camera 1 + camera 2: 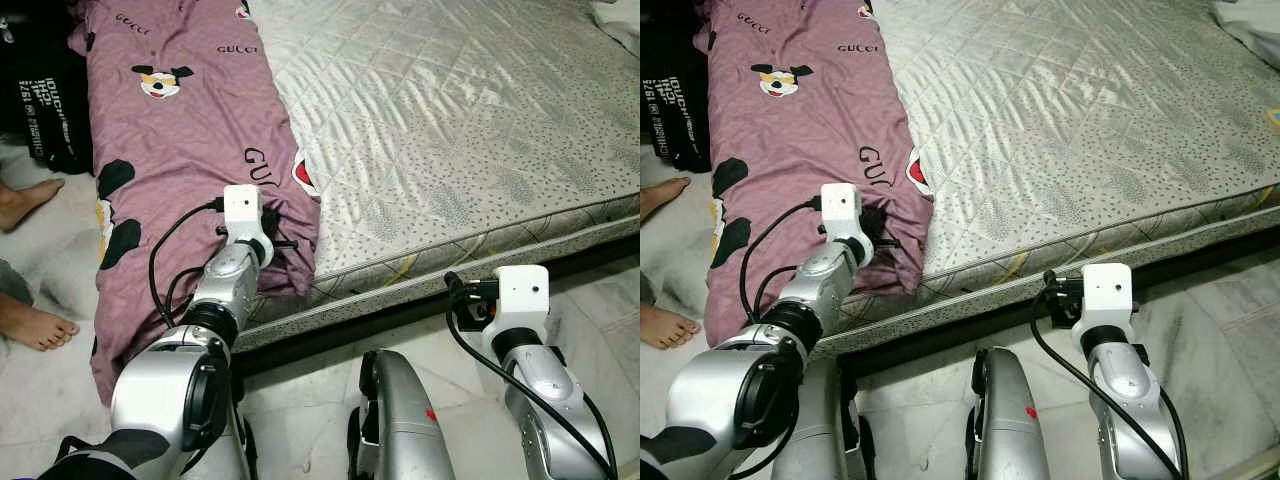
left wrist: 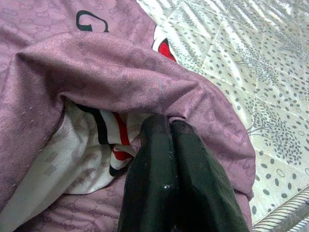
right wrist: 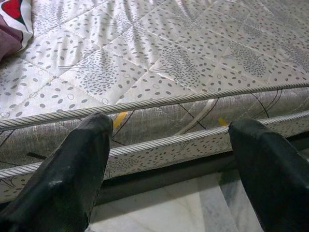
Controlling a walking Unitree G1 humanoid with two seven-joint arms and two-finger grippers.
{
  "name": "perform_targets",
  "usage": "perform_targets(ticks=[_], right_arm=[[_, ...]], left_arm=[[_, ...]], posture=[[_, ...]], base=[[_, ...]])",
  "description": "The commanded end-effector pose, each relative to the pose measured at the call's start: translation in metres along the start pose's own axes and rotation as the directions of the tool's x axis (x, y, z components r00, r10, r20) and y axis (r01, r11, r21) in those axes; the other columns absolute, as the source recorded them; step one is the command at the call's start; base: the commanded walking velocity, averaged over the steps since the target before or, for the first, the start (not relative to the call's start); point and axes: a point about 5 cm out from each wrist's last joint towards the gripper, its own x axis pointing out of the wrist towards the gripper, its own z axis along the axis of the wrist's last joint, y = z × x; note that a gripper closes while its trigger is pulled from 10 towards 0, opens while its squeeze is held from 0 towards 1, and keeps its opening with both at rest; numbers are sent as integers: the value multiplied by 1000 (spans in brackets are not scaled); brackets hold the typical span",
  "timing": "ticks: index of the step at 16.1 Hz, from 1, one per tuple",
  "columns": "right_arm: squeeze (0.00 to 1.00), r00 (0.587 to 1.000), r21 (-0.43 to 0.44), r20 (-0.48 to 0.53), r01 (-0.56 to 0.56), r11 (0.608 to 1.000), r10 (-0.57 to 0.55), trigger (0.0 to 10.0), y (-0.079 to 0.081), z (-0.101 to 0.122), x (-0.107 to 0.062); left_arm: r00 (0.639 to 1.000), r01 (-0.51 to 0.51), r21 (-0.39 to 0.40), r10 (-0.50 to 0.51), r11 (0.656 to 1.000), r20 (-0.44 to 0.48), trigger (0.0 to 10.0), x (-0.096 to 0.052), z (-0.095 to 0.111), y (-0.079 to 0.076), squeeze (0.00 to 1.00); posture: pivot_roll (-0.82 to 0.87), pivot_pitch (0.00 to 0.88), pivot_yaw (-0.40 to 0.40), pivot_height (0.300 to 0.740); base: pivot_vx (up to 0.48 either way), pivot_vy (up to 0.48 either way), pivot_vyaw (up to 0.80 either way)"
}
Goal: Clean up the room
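A purple printed blanket (image 1: 180, 150) lies along the robot's left side of the mattress (image 1: 470, 130), its near end spilling over the mattress edge and hanging toward the floor. The cloth carries cartoon mouse faces and dark lettering, and a white lining with red and black stripes (image 2: 104, 137) shows where a fold has turned up.

The left gripper (image 2: 170, 126) sits at that near corner, its two black fingers pressed together on a bunched fold of the blanket's purple edge; the striped lining lies just beside the fingertips, and the patterned mattress top runs just past the fold on the other side. From the head views the left arm (image 1: 225, 290) reaches forward over the bed's edge, its white wrist block resting against the draped cloth.

The right gripper (image 3: 169, 140) hangs low in front of the mattress's side, fingers spread wide with nothing between them. Straight ahead of it run the corded piping and grey side panel of the mattress, with the pale marble floor (image 1: 590, 300) below it. The right arm (image 1: 525, 345) stands well apart from the blanket.

Beyond the left arm, away from the bed, a person's bare feet (image 1: 30, 325) rest on the floor, near a dark bag with white print (image 1: 50, 110).
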Motion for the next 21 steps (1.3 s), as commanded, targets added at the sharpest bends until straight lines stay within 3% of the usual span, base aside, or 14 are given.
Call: perform_targets(ticks=[1,2,4,6,7,11,12,14,16,17,18,19,20,21], right_arm=[[0,1000,-8,-6,6,1000,-6,10000,0,-2,-1],[0,1000,-8,-5,6,1000,-6,10000,0,-2,0],[0,1000,-8,-4,4,1000,-4,10000,0,-2,1],[0,1000,-8,-2,2,1000,-2,10000,0,-2,1],[0,1000,-7,0,0,1000,0,10000,1,-1,2],[0,1000,-6,4,-8,1000,8,10000,3,-1,5],[0,1000,-6,4,-9,1000,9,10000,3,-1,5],[0,1000,-4,10,-13,1000,13,10000,4,0,8],[0,1000,-2,15,-16,1000,16,10000,6,1,10],[0,1000,-1,17,-18,1000,18,10000,7,1,11],[0,1000,1,18,-18,1000,18,10000,8,1,11],[0,1000,3,20,-19,1000,18,10000,8,1,11],[0,1000,4,22,-18,1000,18,10000,8,1,12],[0,1000,5,22,-18,1000,18,10000,9,1,13]], left_arm=[[1000,5,13,-4,1000,-28,0,0,-4,-3,0],[1000,7,23,-6,1000,-29,0,0,-4,-4,0],[998,61,140,-56,988,-34,0,1,-5,-14,0],[989,147,237,-138,960,-54,0,0,-13,-31,0],[973,229,287,-214,930,-81,0,-3,-23,-47,0],[907,420,350,-377,837,-185,0,-17,-57,-85,0],[900,434,351,-389,829,-196,0,-19,-60,-88,0],[817,570,384,-453,726,-356,0,-35,-94,-107,0],[713,689,410,-461,597,-527,0,-52,-125,-111,0],[683,719,418,-452,555,-575,0,-58,-134,-110,0],[679,725,445,-443,525,-585,0,-60,-137,-110,0],[696,712,463,-444,528,-564,2549,-57,-133,-111,0],[730,680,494,-441,542,-521,10000,-52,-124,-112,0],[756,654,522,-438,548,-487,10000,-47,-116,-111,0]], posture=[[-117,143,-13,585],[-116,143,-13,585],[-114,141,-14,585],[-113,139,-14,585],[-110,136,-14,585],[-101,127,-18,585],[-101,127,-18,585],[-100,120,-17,585],[-96,111,-12,585],[-95,109,-12,585],[-96,106,-10,585],[-96,106,-10,585],[-89,100,-8,585],[-86,99,-7,585]], base=[[0,0,0],[0,0,0],[0,0,0],[0,0,0],[0,0,0],[0,0,0],[0,0,0],[0,0,0],[0,0,0],[0,0,0],[0,0,0],[0,0,0],[0,0,0],[0,0,0]])
